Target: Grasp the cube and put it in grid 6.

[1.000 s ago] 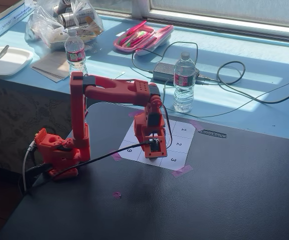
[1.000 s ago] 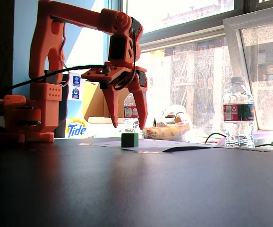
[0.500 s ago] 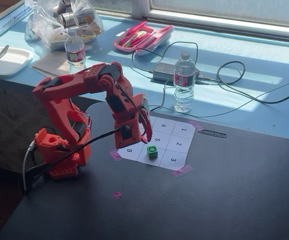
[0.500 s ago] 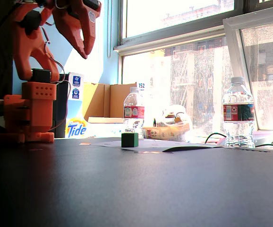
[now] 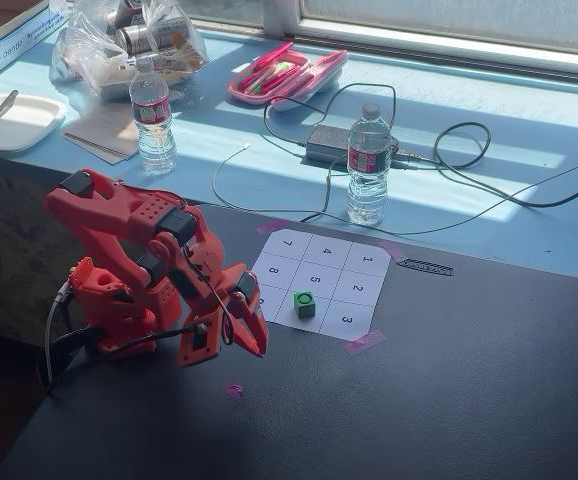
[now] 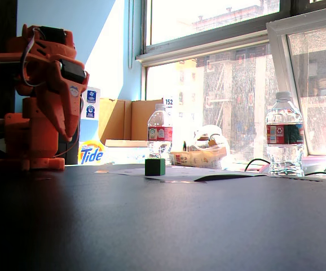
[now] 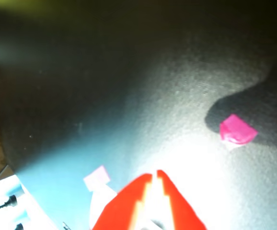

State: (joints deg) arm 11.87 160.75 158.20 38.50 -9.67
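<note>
Right of the pincer (image 5: pixel 231 352) in a fixed view, and a little farther from the camera, sits the cube (image 5: pixel 304 304), green, flat on the numbered sheet (image 5: pixel 321 284). Rests in the bottom row of that sheet, between the 3 and the corner hidden by the arm (image 5: pixel 159 265); by the visible numbering, probably cell 6 already, though the digit itself is covered. Stands square, with no long axis to favour, so any approach angle looks workable. Lies clear of the pincer, apart from it, with open sheet between.

Hangs low by the sheet's near corner, the pincer, tips pointing down at the dark mat (image 5: pixel 419 400). Shows tips almost meeting in the wrist view (image 7: pixel 154 176), only a thin slit between them, nothing held. Looks at bare mat and a pink tape scrap (image 7: pixel 236 130) there, with no cube in sight, so the aim is off the target.

Seen from the other fixed view, the cube (image 6: pixel 155 166) again stands right of the arm (image 6: pixel 47 90), well apart.

Calls, by this reading, for drawing the arm back, pincer shut, and leaving the cube where it is.
</note>
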